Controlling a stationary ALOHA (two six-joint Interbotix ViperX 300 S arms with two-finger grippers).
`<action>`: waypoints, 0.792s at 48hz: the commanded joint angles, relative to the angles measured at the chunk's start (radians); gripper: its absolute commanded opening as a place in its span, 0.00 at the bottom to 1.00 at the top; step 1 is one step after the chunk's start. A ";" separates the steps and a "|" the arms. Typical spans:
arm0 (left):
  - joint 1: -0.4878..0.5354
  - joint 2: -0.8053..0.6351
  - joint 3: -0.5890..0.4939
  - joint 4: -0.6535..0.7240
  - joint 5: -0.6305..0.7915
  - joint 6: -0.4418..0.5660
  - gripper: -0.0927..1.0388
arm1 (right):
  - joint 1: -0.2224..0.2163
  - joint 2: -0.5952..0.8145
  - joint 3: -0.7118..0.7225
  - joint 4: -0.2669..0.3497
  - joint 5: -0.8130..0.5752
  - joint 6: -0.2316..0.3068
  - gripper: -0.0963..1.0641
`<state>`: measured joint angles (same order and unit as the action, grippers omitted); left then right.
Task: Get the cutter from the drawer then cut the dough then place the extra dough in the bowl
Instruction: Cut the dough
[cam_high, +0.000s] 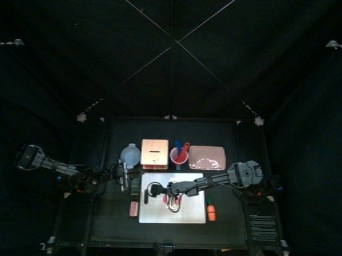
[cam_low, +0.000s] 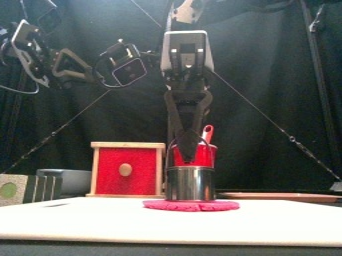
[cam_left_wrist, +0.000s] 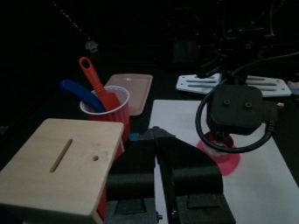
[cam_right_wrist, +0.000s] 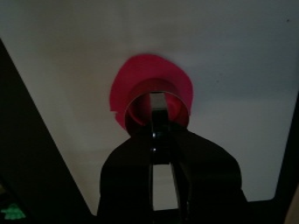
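The round metal cutter (cam_low: 191, 183) stands on the flat pink dough (cam_low: 191, 206), which lies on the white cutting board (cam_high: 187, 205). My right gripper (cam_right_wrist: 162, 122) is shut on the cutter's wire handle from straight above; in the right wrist view the cutter's ring (cam_right_wrist: 159, 91) sits inside the dough's (cam_right_wrist: 131, 80) outline. The right gripper (cam_high: 166, 189) reaches over the board from the right. My left gripper (cam_left_wrist: 163, 149) hangs raised beside the wooden box (cam_left_wrist: 61, 164), jaws together and holding nothing. The blue-grey bowl (cam_high: 130, 155) stands left of the box.
Behind the board stand the wooden box with its red drawer front (cam_low: 127, 169), a red cup (cam_high: 178, 155) holding a blue and a red toy knife, and the pink tray (cam_high: 209, 157). Two small reddish things (cam_high: 134, 208) lie by the board's front corners.
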<state>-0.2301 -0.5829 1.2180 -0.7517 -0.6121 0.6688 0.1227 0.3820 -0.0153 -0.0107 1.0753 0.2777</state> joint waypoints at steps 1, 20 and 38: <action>0.002 0.000 -0.014 -0.008 -0.009 0.000 0.37 | 0.000 -0.020 -0.018 0.002 -0.002 0.002 0.49; 0.000 0.000 -0.017 -0.026 -0.009 -0.002 0.37 | 0.002 -0.038 -0.055 -0.046 0.002 0.008 0.92; -0.003 0.000 -0.031 -0.028 -0.009 0.000 0.37 | 0.025 -0.160 -0.034 -0.146 -0.063 0.020 0.95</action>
<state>-0.2316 -0.5829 1.2149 -0.7823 -0.6121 0.6688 0.1411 0.3083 -0.0614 -0.1503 1.0385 0.2961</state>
